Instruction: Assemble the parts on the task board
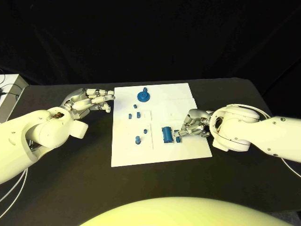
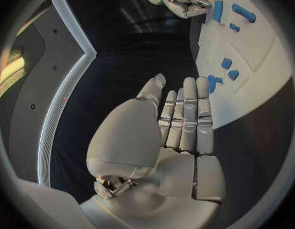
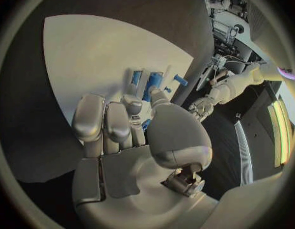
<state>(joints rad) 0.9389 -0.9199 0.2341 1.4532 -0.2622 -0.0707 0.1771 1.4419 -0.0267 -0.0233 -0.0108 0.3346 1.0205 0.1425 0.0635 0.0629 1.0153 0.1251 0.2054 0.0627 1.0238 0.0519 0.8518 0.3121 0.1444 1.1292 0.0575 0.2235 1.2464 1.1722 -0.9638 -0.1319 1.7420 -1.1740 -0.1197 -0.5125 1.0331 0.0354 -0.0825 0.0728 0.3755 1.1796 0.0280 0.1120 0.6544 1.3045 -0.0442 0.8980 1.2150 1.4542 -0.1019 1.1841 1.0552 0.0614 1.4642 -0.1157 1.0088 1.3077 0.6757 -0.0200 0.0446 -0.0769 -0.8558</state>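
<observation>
The white task board [image 1: 157,155] lies mid-table. On it stand a round blue part [image 1: 144,96], several small blue pegs [image 1: 137,114] and a larger blue block [image 1: 167,134]. My right hand [image 1: 193,125] is over the board's right half, just beside the block, fingers curled in. A small blue part [image 3: 146,122] shows pinched between thumb and finger, and also under the fingertips as a small blue part [image 1: 178,138]. My left hand [image 1: 89,101] hovers at the board's left edge, its fingers [image 2: 185,117] straight, side by side and holding nothing. The board [image 2: 256,51] lies beyond them.
A white box [image 1: 4,92] with cables sits at the table's far left corner. Black table surface [image 1: 69,174] runs around the board on all sides, with a black backdrop behind.
</observation>
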